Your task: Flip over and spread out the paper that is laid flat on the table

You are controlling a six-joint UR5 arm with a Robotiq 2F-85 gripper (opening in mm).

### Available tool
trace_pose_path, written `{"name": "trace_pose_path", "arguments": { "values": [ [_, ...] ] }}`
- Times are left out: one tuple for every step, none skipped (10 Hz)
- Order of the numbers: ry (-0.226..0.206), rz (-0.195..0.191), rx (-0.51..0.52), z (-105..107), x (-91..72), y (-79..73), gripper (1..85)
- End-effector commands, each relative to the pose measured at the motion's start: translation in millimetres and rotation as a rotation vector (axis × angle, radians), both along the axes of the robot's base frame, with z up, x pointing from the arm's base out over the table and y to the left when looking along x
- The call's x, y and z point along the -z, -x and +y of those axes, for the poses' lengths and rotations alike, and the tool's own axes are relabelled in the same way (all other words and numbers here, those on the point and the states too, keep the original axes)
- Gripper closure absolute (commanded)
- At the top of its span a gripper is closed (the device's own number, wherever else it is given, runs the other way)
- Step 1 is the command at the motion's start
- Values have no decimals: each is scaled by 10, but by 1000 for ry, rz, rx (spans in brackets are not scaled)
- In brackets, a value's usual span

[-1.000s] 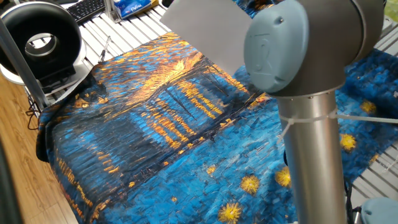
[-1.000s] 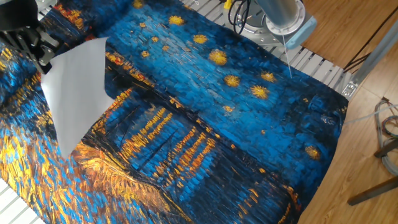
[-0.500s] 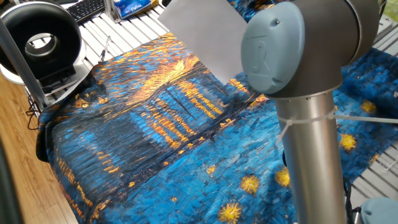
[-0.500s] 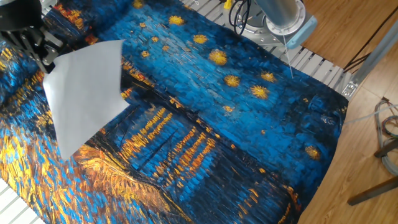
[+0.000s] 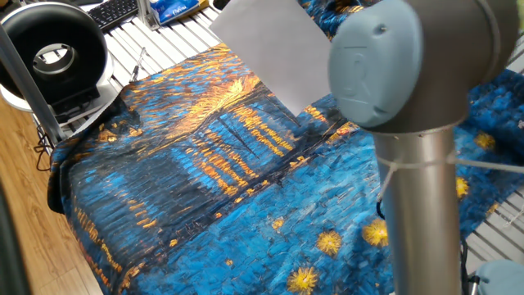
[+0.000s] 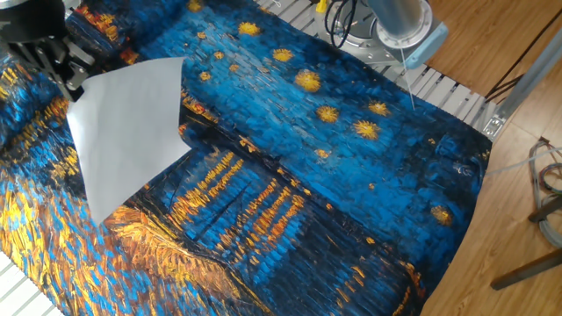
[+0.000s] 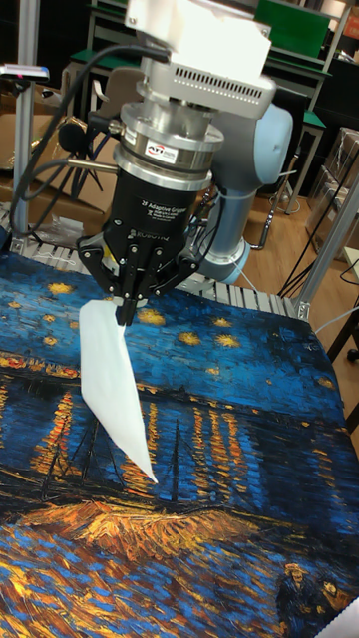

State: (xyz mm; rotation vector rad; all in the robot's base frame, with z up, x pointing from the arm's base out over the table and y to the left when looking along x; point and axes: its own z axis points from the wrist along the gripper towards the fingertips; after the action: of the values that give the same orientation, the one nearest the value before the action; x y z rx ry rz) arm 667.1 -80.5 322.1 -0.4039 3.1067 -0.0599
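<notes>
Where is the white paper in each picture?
One fixed view: the paper is top centre, beside the big grey arm.
The other fixed view: left side, its corner pinched by the gripper.
Tall fixed view: left of centre, hanging from the gripper.
Shared landmark: the blue starry table.

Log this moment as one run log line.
phase: flip | gripper: shut on paper corner | paper: lifted, hanging over table

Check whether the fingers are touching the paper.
Touching. In the tall fixed view the fingers close on the top corner of the paper, which hangs below the gripper.
</notes>
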Motion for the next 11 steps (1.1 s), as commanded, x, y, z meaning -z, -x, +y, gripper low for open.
{"name": "trace_pose_path", "arguments": {
  "values": [
    [-7,-14,5,10,30,95,847],
    [-7,-15,7,7,29,99,847],
    [-7,-15,7,9,29,98,847],
    [-8,-17,7,17,30,91,847],
    [-8,-18,5,18,30,86,847],
    [-8,-18,5,19,29,88,847],
    [-2,-18,5,6,25,91,847],
    [2,-18,5,-5,21,99,847],
    [5,-18,7,-13,12,123,847],
    [7,-17,7,-20,13,130,847],
    [5,-17,8,-8,17,128,847]
  ]
}}
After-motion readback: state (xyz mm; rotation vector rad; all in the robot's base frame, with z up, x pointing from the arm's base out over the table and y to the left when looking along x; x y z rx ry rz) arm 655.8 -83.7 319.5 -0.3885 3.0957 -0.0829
